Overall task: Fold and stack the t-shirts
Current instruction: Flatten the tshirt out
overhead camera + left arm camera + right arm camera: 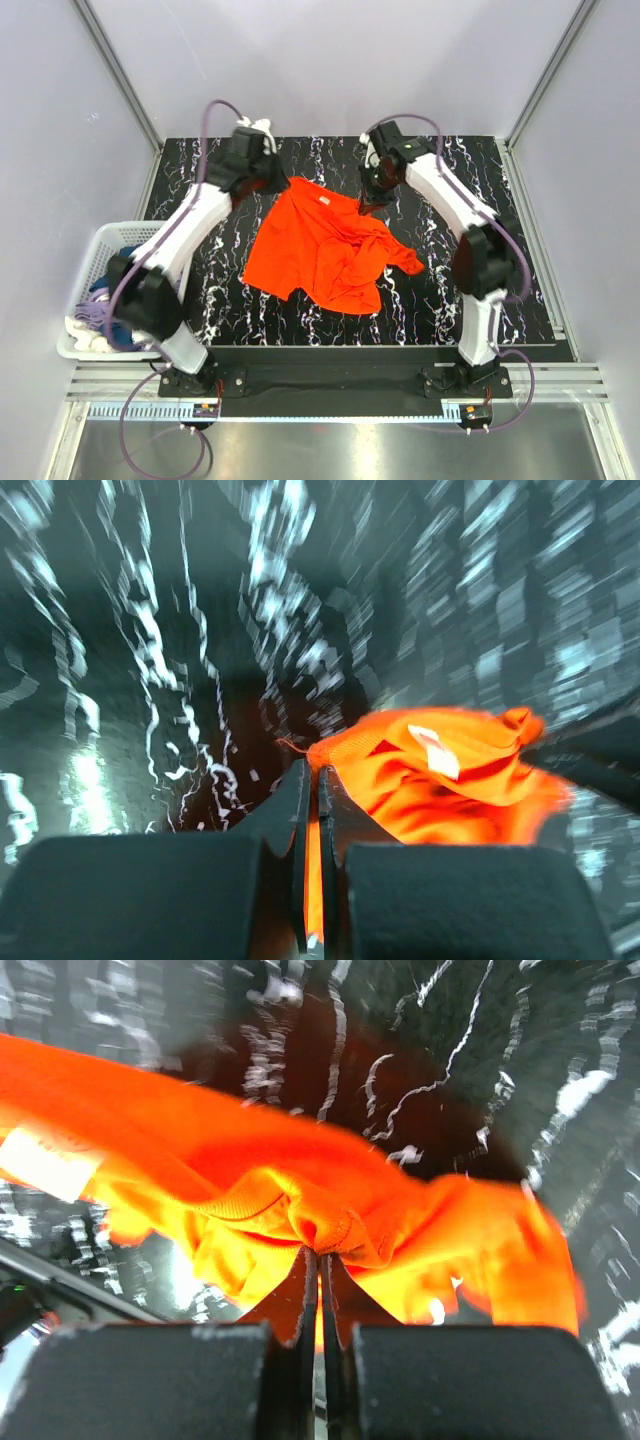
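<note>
An orange t-shirt [320, 245] lies crumpled and partly spread in the middle of the black marbled table [250, 300]. My left gripper [280, 182] is shut on the shirt's far left shoulder edge; orange cloth [420, 770] shows pinched between its jaws. My right gripper [368, 200] is shut on the shirt's far right shoulder; a bunched hem [330, 1225] sits between its jaws. A white neck label [438, 750] shows near the collar. Both grippers hold the shirt's far edge lifted above the table.
A white laundry basket [85, 262] with more clothes in blue and white stands at the table's left edge. Grey enclosure walls and aluminium posts surround the table. The arm bases are on a rail at the near edge.
</note>
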Available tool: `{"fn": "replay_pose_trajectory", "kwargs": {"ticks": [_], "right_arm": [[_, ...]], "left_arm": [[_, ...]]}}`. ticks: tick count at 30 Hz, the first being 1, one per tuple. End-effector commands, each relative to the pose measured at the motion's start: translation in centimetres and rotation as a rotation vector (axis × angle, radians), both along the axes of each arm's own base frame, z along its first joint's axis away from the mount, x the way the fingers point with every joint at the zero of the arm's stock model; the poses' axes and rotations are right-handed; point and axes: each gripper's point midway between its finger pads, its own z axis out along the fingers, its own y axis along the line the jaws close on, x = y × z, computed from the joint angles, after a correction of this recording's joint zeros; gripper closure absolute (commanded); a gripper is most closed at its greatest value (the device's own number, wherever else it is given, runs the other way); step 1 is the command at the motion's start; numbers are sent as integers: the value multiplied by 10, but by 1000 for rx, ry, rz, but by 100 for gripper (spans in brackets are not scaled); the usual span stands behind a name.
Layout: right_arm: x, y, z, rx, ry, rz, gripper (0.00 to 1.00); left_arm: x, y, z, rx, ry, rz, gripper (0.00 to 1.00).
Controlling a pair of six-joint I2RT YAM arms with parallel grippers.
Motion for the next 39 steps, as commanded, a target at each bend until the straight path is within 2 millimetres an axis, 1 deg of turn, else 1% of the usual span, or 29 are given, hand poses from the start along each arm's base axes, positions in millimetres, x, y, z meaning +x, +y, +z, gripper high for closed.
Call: {"fn": "replay_pose_trajectory", "kwargs": {"ticks": [1,2,3,4,5,6,7,8,9,10,11,13,14,17,18,19,21,23,24,25,26,28,29,31,33,34,36,37,39], "right_arm": [[-10,-27,94,-4,-221,-117,100],[-7,-41,107,-43,-267,-173,100],[-7,-49,120,-52,-301,-203,100],[-8,-54,133,-45,-324,-224,100],[-6,-75,160,-53,-388,-297,100],[-5,-84,174,-45,-415,-329,100],[-9,-91,196,-18,-459,-356,100],[-9,-99,216,21,-496,-384,100],[-13,-99,231,49,-525,-386,100],[-21,-99,256,89,-583,-371,100],[-29,-92,268,138,-594,-342,100],[-44,-97,284,156,-605,-362,100],[-47,-101,295,157,-631,-378,100],[-62,-115,319,152,-699,-413,100],[-66,-114,326,173,-713,-412,100],[-73,-113,336,210,-728,-415,100],[-88,-90,339,320,-674,-333,100],[-109,-58,330,426,-580,-231,100],[-117,-47,325,450,-544,-190,100],[-125,-35,312,459,-479,-162,100],[-141,-17,307,482,-438,-95,100],[-160,4,301,499,-394,-12,100],[-176,20,301,516,-368,55,100],[-190,39,305,552,-328,126,100],[-218,65,312,603,-281,235,100],[-223,77,320,644,-271,268,100],[-236,90,331,703,-245,318,100],[-238,93,341,744,-252,318,100],[-238,94,352,774,-271,329,100]], "left_arm": [[-12,12,87,-85,-178,60,100],[-20,7,95,-104,-186,45,100],[-30,5,110,-130,-210,33,100],[-38,-1,115,-155,-206,18,100],[-49,-10,120,-171,-208,-12,100],[-56,-14,127,-184,-218,-28,100],[-66,-13,144,-204,-256,-30,100],[-75,-18,154,-218,-277,-46,100],[-80,-17,165,-231,-300,-48,100],[-89,-9,191,-251,-355,-34,100],[-93,-3,203,-253,-379,-20,100],[-104,8,233,-262,-458,-11,100],[-116,14,262,-295,-529,-15,100],[-134,18,294,-333,-594,-52,100],[-140,21,307,-344,-620,-54,100],[-142,25,311,-334,-626,-44,100],[-151,35,330,-336,-682,-29,100],[-150,53,347,-313,-759,47,100],[-154,62,358,-316,-800,76,100],[-152,72,369,-302,-853,122,100],[-154,78,377,-298,-887,142,100],[-156,91,395,-269,-955,186,100],[-156,96,402,-261,-983,202,100],[-154,109,417,-216,-1042,258,100],[-153,119,427,-162,-1092,292,100],[-155,122,440,-166,-1138,302,100],[-150,122,455,-149,-1187,317,100],[-148,123,465,-131,-1227,323,100],[-135,118,478,-119,-1257,331,100]]}}
